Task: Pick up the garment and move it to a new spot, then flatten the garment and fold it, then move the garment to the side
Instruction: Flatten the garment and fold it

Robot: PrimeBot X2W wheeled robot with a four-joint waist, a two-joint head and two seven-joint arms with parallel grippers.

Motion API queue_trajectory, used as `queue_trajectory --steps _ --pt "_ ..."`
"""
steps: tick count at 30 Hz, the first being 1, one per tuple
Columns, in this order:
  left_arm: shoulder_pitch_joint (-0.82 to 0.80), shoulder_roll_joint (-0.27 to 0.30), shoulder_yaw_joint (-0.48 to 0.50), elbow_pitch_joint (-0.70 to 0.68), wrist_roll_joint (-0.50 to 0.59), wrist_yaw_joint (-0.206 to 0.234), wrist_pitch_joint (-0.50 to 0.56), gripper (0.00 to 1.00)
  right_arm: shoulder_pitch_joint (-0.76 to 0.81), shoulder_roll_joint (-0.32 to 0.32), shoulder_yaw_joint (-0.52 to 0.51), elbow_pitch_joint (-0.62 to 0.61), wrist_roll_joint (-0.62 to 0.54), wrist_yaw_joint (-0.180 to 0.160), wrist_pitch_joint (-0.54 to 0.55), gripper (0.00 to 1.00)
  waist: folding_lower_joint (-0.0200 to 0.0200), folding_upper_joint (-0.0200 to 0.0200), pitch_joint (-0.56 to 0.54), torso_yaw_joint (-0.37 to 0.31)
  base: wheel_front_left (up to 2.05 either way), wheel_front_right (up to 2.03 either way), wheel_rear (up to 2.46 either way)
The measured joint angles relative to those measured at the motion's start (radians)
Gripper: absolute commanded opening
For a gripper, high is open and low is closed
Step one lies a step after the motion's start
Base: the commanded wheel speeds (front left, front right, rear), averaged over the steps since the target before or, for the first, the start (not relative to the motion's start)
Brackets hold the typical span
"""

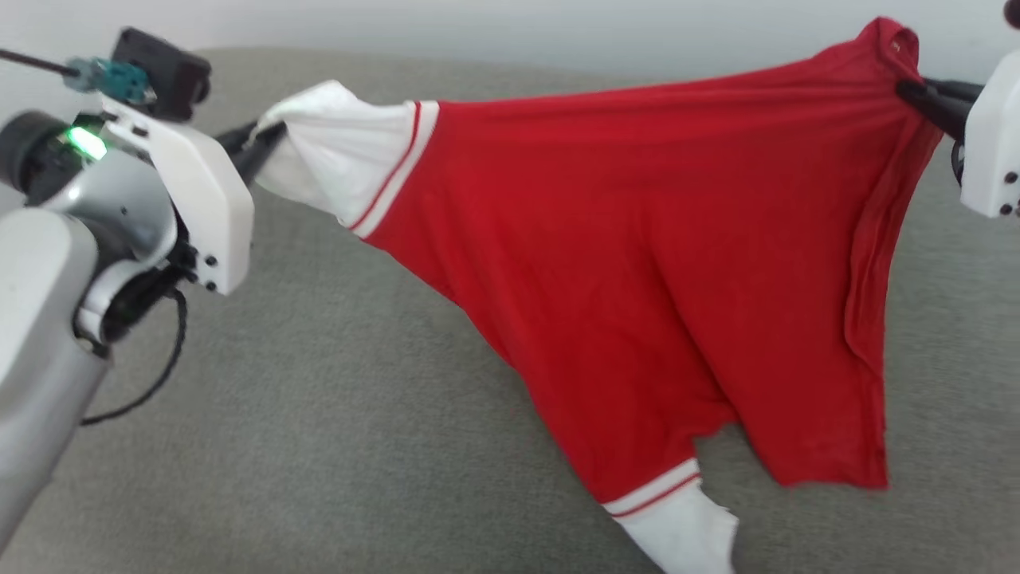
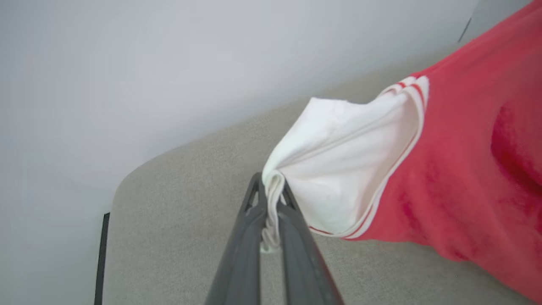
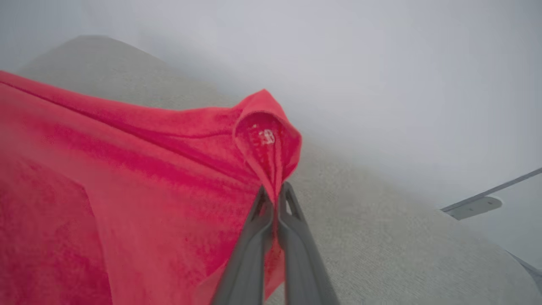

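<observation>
**Head view.** You see the garment (image 1: 637,263), a red shirt, stretched in the air across the frame between your two grippers, above the grey fabric surface (image 1: 319,414). At the upper left, the left gripper (image 1: 267,137) is pinched on a white sleeve end (image 1: 335,151). At the upper right edge, the right gripper (image 1: 910,89) is clamped on a bunched red corner. The cloth sags from this taut upper line toward the lower centre. There a second white sleeve end (image 1: 685,530) hangs lowest; whether it touches the surface cannot be told.

**Left wrist view.** The two dark fingers of your left gripper (image 2: 271,190) rise from the bottom centre, closed on a gathered fold of the white sleeve end (image 2: 338,169). The red body spreads toward the right of the frame.

**Right wrist view.** Your right gripper (image 3: 274,192) is closed narrowly on a red fold. A small white mark (image 3: 266,136) sits just above its tips. The cloth spreads to the left, with the pale wall (image 3: 381,63) behind.
</observation>
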Motion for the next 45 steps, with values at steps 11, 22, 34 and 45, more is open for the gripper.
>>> queue_trajectory --steps 11,22,34,45 --pt "-0.176 -0.016 -0.001 0.074 0.026 -0.029 0.023 0.00 0.017 0.028 -0.142 -0.102 -0.089 0.000 0.007 0.00 0.0000 0.0000 -0.064 -0.091 0.00 0.00 0.00" --pt "-0.492 -0.140 0.003 0.382 0.232 0.002 -0.377 0.00 -0.202 0.244 -0.286 0.184 -0.449 0.002 -0.359 0.00 0.0000 0.0000 0.028 -0.120 0.00 0.00 0.00" --pt "-0.611 -0.173 0.040 0.438 0.351 -0.019 -0.713 0.00 -0.340 0.360 -0.440 0.419 -0.811 0.001 -0.784 0.00 0.0000 0.0000 0.074 -0.108 0.00 0.00 0.00" --pt "-0.172 -0.133 -0.103 0.418 0.205 -0.063 -0.638 0.00 -0.017 0.377 -0.300 0.516 -0.639 0.001 -0.668 0.00 0.0000 0.0000 0.060 -0.073 0.00 0.00 0.00"
